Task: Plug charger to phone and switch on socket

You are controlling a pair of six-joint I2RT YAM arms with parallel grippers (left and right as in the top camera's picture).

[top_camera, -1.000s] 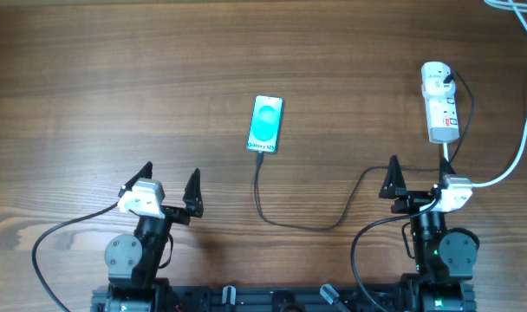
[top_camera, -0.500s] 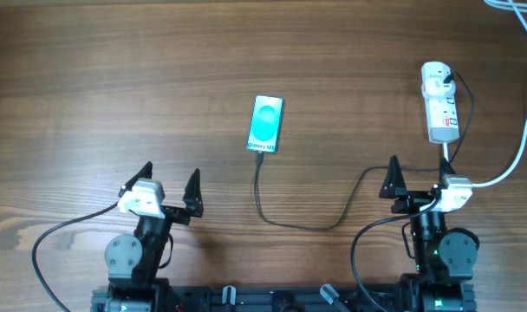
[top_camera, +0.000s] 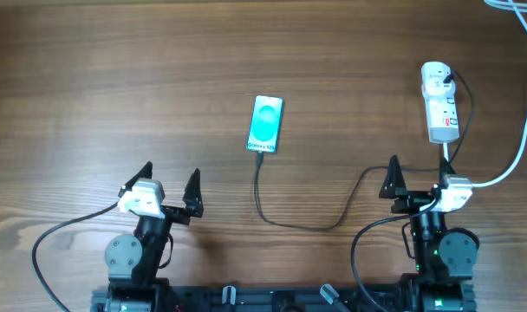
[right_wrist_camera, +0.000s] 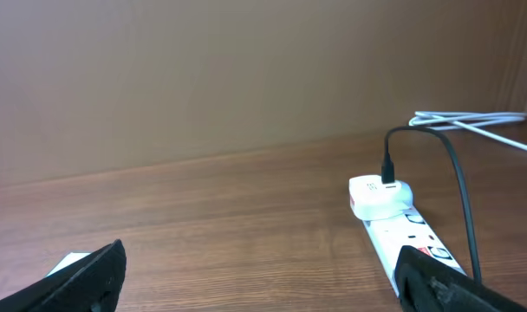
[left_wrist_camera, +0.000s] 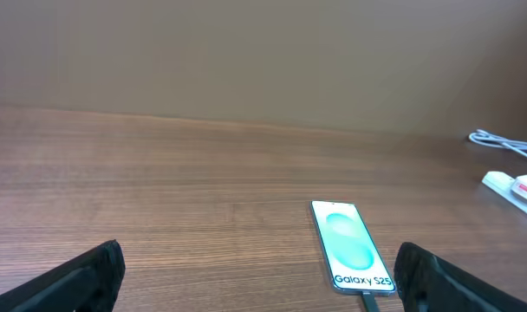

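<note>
The phone lies flat mid-table with its turquoise screen lit; it also shows in the left wrist view. The thin black charger cable runs from the phone's near end, where its plug sits in the port, in a loop to the right and up to the socket, a white power strip at the far right, also in the right wrist view. My left gripper is open and empty, left of and nearer than the phone. My right gripper is open and empty, just short of the socket.
A thicker white cable runs from the far right corner down past the socket toward my right arm; it also shows in the right wrist view. A wall stands behind the table's far edge.
</note>
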